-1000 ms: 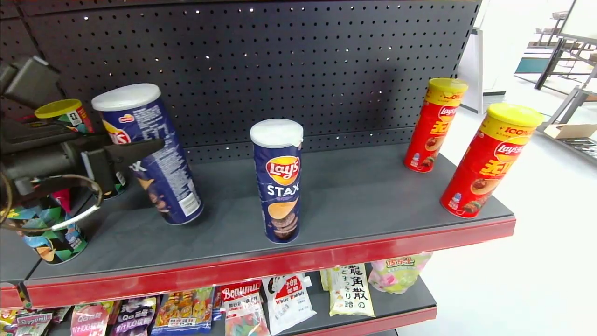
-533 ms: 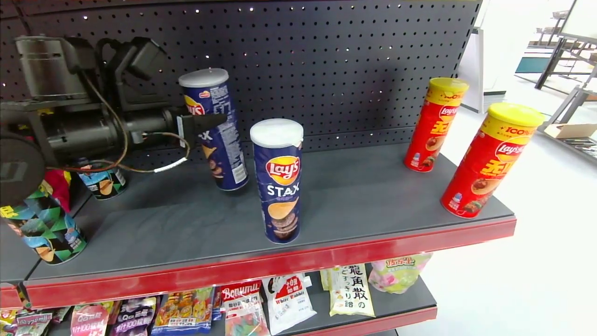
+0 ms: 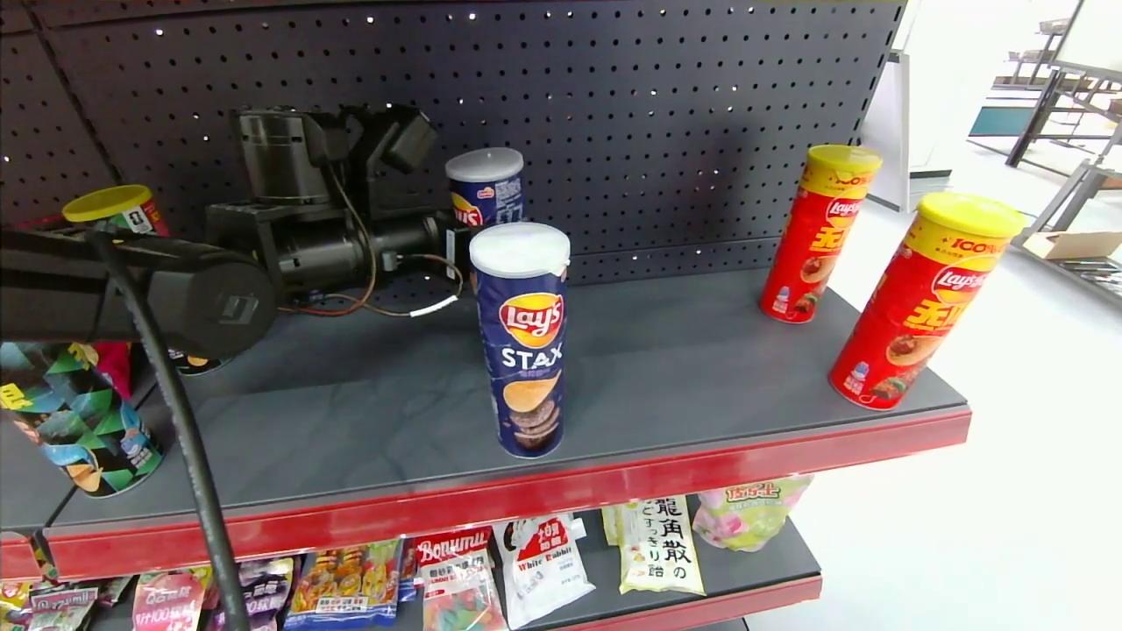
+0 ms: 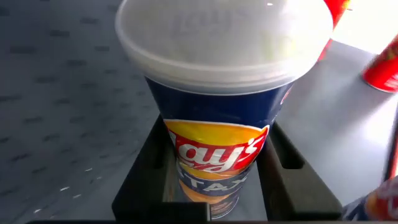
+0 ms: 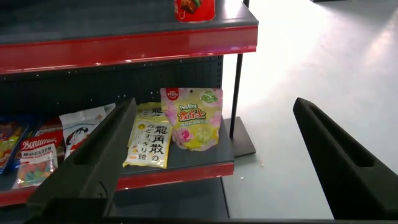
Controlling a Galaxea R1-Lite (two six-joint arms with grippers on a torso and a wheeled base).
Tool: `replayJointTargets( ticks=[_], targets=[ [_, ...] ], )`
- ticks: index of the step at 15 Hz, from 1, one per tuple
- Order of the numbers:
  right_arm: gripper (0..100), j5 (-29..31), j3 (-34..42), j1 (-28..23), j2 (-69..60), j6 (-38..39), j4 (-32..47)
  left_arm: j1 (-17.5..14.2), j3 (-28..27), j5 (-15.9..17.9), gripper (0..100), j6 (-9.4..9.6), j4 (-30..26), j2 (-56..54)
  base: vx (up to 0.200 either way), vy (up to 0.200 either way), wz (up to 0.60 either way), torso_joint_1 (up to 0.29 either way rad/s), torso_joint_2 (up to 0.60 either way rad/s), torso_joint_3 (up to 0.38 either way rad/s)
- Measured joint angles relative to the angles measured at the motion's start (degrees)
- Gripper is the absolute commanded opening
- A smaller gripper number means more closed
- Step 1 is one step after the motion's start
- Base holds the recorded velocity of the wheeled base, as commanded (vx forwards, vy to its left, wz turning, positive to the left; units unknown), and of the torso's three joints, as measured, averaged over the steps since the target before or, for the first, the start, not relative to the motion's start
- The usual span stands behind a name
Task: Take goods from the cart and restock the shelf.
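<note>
A blue chips can with a white lid (image 3: 485,188) is at the back of the grey shelf (image 3: 351,412), close to the pegboard. My left gripper (image 3: 465,244) reaches in from the left and is shut on it. In the left wrist view the can (image 4: 217,124) sits upright between the two black fingers (image 4: 146,177). Another blue can (image 3: 521,337) stands in front and hides the held can's base. My right gripper (image 5: 217,162) is open and holds nothing, low beside the lower shelf.
Two red cans with yellow lids (image 3: 817,232) (image 3: 925,298) stand at the shelf's right end. Patterned cans (image 3: 79,429) (image 3: 118,210) stand at the left. Snack bags (image 3: 653,543) (image 5: 189,118) line the lower shelf. Bare shelf lies between the blue and red cans.
My left arm has carried the blue can from the shelf's left side to the right and back toward the pegboard, ending behind the front blue can. The other cans have stayed put.
</note>
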State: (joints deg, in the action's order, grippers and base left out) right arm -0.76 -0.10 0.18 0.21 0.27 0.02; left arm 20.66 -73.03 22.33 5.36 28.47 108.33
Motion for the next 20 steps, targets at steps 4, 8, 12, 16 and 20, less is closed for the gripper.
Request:
replayJointTargets(
  ticks=[4, 8, 12, 16, 20],
  targets=[
    [100, 0.0, 0.0, 0.0, 0.0, 0.0, 0.0, 1.0, -1.9, -0.1, 0, -0.01, 0.0, 2.6, 0.0, 0.0, 0.0, 0.0, 0.0, 0.0],
    [100, 0.0, 0.0, 0.0, 0.0, 0.0, 0.0, 1.0, -3.0, 0.0, 0, 0.43, 0.0, 3.9, 0.0, 0.0, 0.0, 0.0, 0.0, 0.0],
    [100, 0.0, 0.0, 0.0, 0.0, 0.0, 0.0, 1.2, -3.3, 0.1, 0, 0.49, 0.0, 4.5, 0.0, 0.0, 0.0, 0.0, 0.0, 0.0],
    [100, 0.0, 0.0, 0.0, 0.0, 0.0, 0.0, 1.5, -3.1, 0.1, 100, 0.6, 0.1, 4.9, 0.0, 0.0, 0.0, 0.0, 0.0, 0.0],
    [100, 0.0, 0.0, 0.0, 0.0, 0.0, 0.0, 1.5, -2.2, 0.0, 100, 0.55, 0.0, 4.5, 0.0, 0.0, 0.0, 0.0, 0.0, 0.0]
  ],
)
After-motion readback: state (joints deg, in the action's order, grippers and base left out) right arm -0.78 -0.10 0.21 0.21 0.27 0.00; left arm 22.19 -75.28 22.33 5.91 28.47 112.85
